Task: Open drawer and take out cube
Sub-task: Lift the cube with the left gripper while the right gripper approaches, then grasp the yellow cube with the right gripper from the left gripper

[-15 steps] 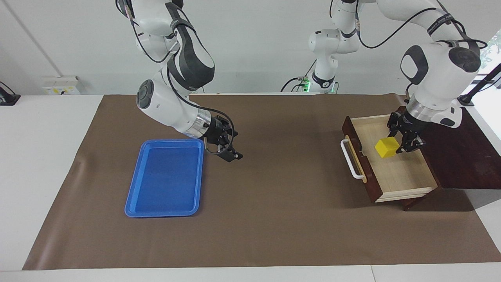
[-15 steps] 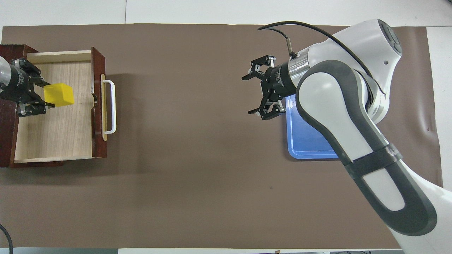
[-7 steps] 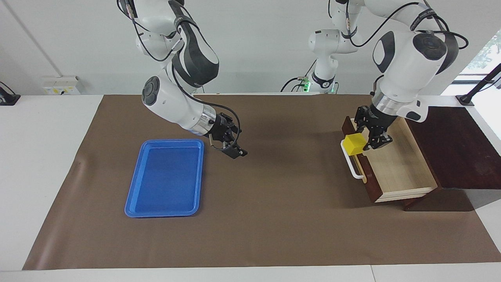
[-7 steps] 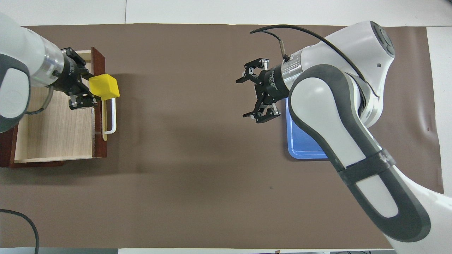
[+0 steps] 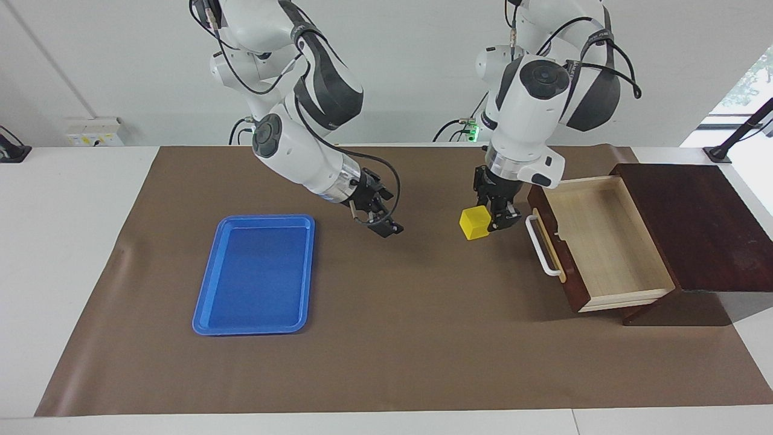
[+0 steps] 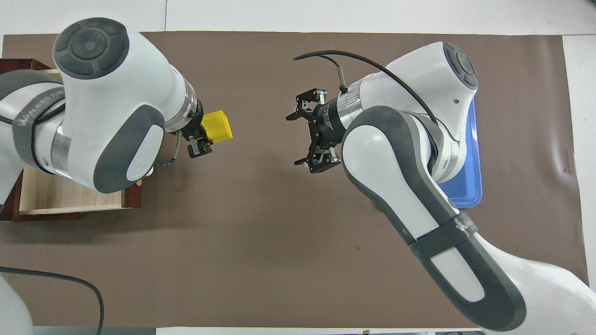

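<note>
The small yellow cube (image 5: 475, 223) (image 6: 217, 126) hangs well above the brown mat, with my left gripper (image 5: 487, 221) (image 6: 207, 132) shut on it. It is beside the white bar handle of the drawer (image 5: 567, 279), toward the middle of the table. The drawer stands pulled out of its dark wooden box (image 5: 694, 223), and its pale interior holds nothing. In the overhead view my left arm covers most of the drawer (image 6: 74, 208). My right gripper (image 5: 386, 219) (image 6: 300, 135) hangs open and holds nothing, over the mat between the cube and the blue tray.
A flat blue tray (image 5: 253, 275) (image 6: 465, 188) lies on the mat toward the right arm's end. The two grippers hang over the middle of the mat, a short gap apart.
My left gripper has carried the cube out of the drawer, over its front and handle, toward the table's middle. My right gripper has moved from the tray's edge toward the middle, still open.
</note>
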### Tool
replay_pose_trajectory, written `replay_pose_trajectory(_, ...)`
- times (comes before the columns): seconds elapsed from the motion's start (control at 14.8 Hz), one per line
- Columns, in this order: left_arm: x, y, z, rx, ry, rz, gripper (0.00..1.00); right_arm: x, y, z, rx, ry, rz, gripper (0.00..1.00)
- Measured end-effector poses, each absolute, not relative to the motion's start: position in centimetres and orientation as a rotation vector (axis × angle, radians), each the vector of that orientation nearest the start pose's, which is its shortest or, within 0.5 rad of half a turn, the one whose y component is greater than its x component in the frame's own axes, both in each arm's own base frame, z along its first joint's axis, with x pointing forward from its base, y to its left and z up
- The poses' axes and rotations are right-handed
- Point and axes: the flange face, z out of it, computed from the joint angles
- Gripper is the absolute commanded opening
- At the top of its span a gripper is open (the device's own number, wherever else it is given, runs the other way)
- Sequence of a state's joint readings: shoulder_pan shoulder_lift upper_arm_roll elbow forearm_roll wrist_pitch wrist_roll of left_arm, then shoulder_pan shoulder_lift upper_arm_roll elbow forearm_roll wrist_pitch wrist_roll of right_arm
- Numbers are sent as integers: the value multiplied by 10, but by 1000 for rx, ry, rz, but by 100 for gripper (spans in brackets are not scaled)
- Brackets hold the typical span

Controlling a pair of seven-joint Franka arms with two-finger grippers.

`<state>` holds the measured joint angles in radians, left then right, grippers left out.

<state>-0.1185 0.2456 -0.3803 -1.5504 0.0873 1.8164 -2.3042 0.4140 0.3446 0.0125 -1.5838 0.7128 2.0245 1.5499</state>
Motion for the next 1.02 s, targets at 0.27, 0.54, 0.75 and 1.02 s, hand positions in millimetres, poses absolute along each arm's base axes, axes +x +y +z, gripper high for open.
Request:
replay_pose_trajectory(0.27,569,-304,514,1880,2425,27,4,597,337,443,-1977,1733,670,99)
replay_pose_trajectory(0.54,565,-315,510,1871,2432,45,4,597,353,436,-1971,1725,644,99)
replay_pose_trajectory(0.75,560,-323,506,1915,2407,72,3,596,357,436,-1946,1753,645,99)
replay_pose_trajectory(1.02,546,-342,501,2072,2290,64,3,594,361,433,-1932,1782,659,99)
